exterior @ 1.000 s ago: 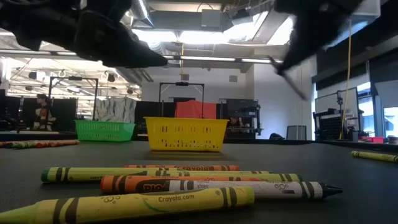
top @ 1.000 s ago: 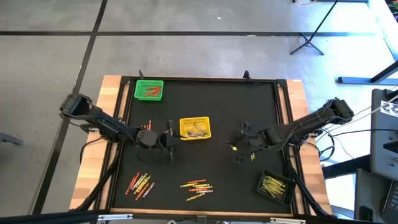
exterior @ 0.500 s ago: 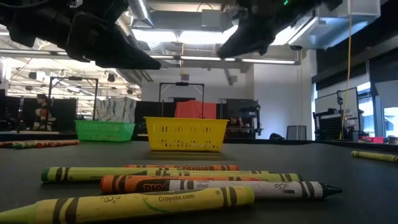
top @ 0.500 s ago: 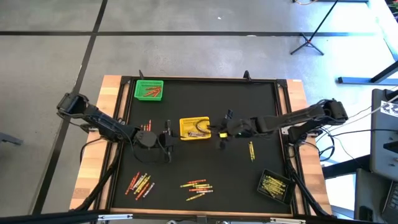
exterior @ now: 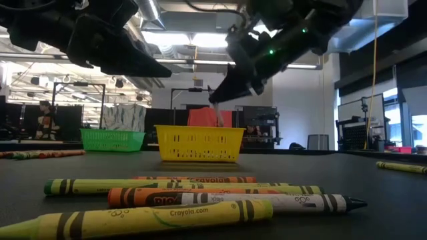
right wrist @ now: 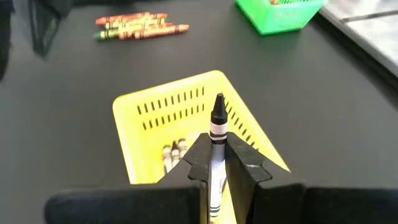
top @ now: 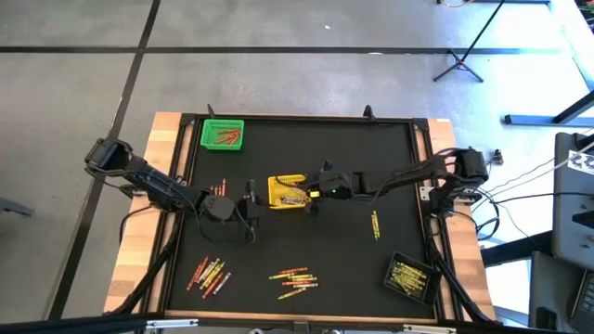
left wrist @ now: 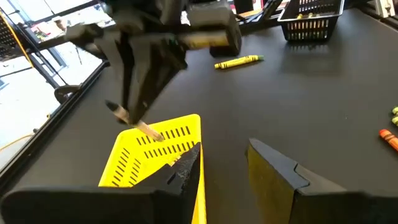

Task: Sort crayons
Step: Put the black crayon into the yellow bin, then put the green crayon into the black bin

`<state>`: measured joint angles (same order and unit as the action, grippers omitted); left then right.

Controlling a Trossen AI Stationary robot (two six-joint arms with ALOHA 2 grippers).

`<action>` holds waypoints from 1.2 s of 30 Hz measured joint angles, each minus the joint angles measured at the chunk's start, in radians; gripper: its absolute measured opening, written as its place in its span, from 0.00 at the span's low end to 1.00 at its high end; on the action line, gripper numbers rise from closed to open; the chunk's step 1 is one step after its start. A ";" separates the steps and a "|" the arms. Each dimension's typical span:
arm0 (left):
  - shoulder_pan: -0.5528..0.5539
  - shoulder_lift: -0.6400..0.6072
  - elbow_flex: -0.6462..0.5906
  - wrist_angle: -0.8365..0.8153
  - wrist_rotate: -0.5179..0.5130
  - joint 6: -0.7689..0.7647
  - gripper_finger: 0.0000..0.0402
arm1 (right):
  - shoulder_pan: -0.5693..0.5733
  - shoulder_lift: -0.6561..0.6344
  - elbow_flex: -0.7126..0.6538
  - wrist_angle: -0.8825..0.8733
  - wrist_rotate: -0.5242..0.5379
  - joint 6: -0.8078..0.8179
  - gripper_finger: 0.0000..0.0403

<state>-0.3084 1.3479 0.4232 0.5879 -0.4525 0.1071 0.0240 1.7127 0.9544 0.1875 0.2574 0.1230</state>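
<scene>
Holding a white crayon [right wrist: 217, 134] with a dark tip, the right gripper [right wrist: 217, 163] sits clamped on it right over the yellow basket [right wrist: 163, 119], crayon tip pointing out past the fingers. In the high view that right gripper [top: 314, 193] is at the basket's right edge, centre of the frame, arm reaching in from the right. A few pale crayons [right wrist: 174, 152] already lie inside the yellow basket.

The left gripper [top: 249, 208] waits just left of the yellow basket [top: 290, 191], slightly lower in the high view; its fingers [left wrist: 273, 174] stand apart with nothing between them.

Other crayons on the table [top: 371, 148]:
- mixed red, orange and yellow group [top: 210, 273], lower left of the high view
- mixed group [top: 294, 278], lower centre
- single yellow crayon [top: 375, 224], right of centre
- two small red ones [top: 220, 187], left of centre, near the left arm

The green basket [top: 223, 134] at upper left holds reddish-orange crayons. The black basket [top: 408, 276] at lower right holds yellow ones.

Low view: yellow, orange and green crayons [exterior: 193, 197] lie in the foreground, the yellow basket [exterior: 199, 144] mid-frame, the green basket [exterior: 112, 139] left of it, farther back. The right gripper [exterior: 220, 93] hangs above the yellow basket's upper right.
</scene>
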 joint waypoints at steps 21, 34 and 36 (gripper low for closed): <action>0.000 0.000 0.000 -0.006 0.001 -0.008 0.29 | 0.026 -0.055 0.146 -0.439 -0.041 0.059 0.37; 0.003 0.000 0.000 -0.017 0.001 -0.019 0.29 | 0.263 -0.162 0.173 -1.135 0.019 0.630 0.37; 0.003 0.000 0.000 -0.012 0.001 -0.019 0.29 | 0.306 -0.163 0.166 -1.200 0.020 0.716 0.37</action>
<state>-0.3054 1.3479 0.4232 0.5756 -0.4511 0.0883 0.3304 1.5499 1.1200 -1.0130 0.2773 0.8388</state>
